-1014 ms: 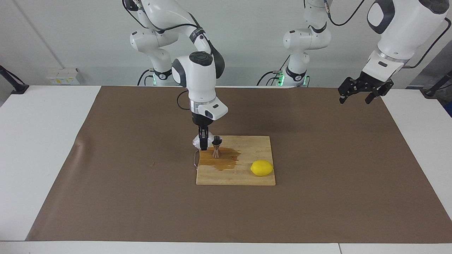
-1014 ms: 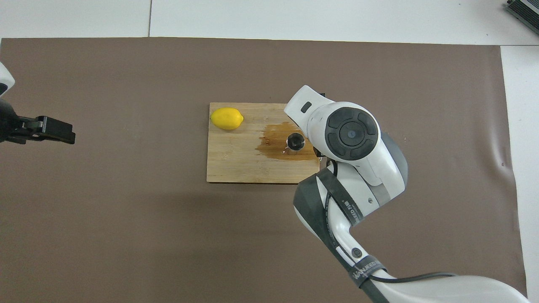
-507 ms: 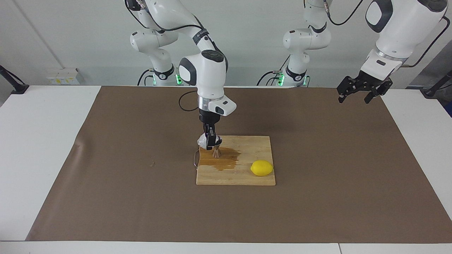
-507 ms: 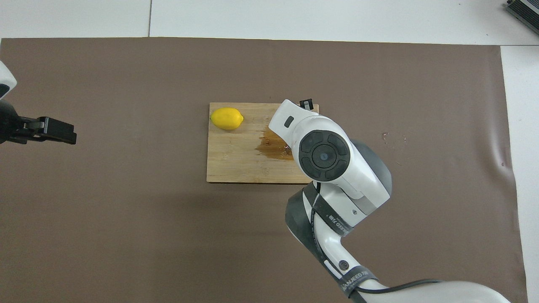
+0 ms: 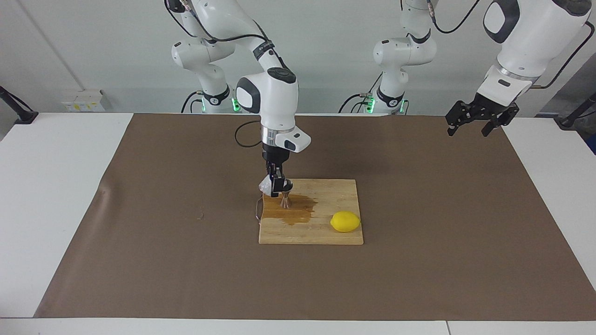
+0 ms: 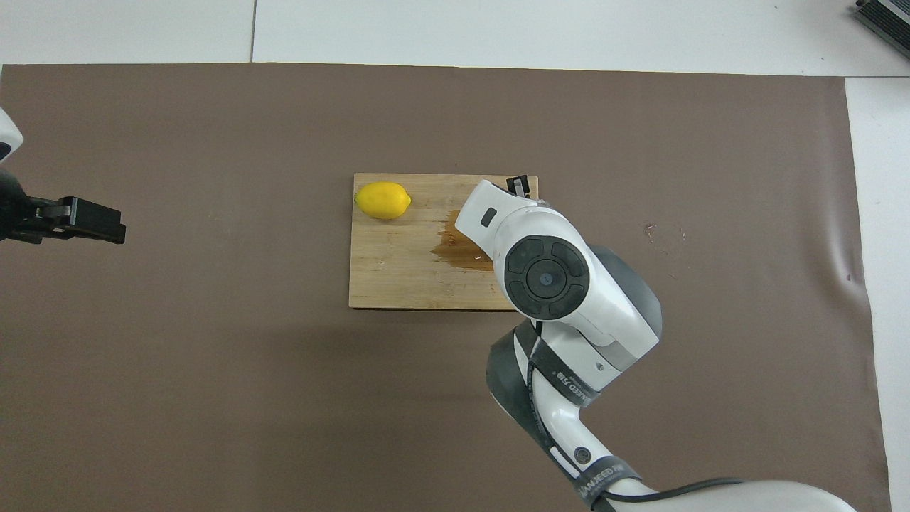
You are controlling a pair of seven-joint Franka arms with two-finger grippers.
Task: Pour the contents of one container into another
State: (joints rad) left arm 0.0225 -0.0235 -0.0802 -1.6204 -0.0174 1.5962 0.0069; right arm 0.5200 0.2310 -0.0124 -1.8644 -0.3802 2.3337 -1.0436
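My right gripper [image 5: 275, 185] is shut on the small clear glass cup [image 5: 265, 186] and holds it tilted just above the steel jigger [image 5: 285, 198]. The jigger stands on the wooden cutting board [image 5: 326, 235] in a brown puddle [image 5: 293, 211], at the board's corner toward the right arm's end. In the overhead view the right arm's wrist [image 6: 544, 267] hides both the cup and the jigger. My left gripper [image 5: 479, 120] hangs open and empty in the air over the brown mat at the left arm's end and waits; it also shows in the overhead view [image 6: 92, 220].
A yellow lemon [image 5: 345, 221] lies on the board, farther from the robots than the jigger and toward the left arm's end; it also shows in the overhead view [image 6: 383, 200]. The board rests on a brown paper mat [image 5: 186, 260]. The puddle [image 6: 455, 249] spreads across the board.
My right gripper has moved the glass cup over the jigger and tilted it. In the last half second it barely shifted. The left arm stayed put.
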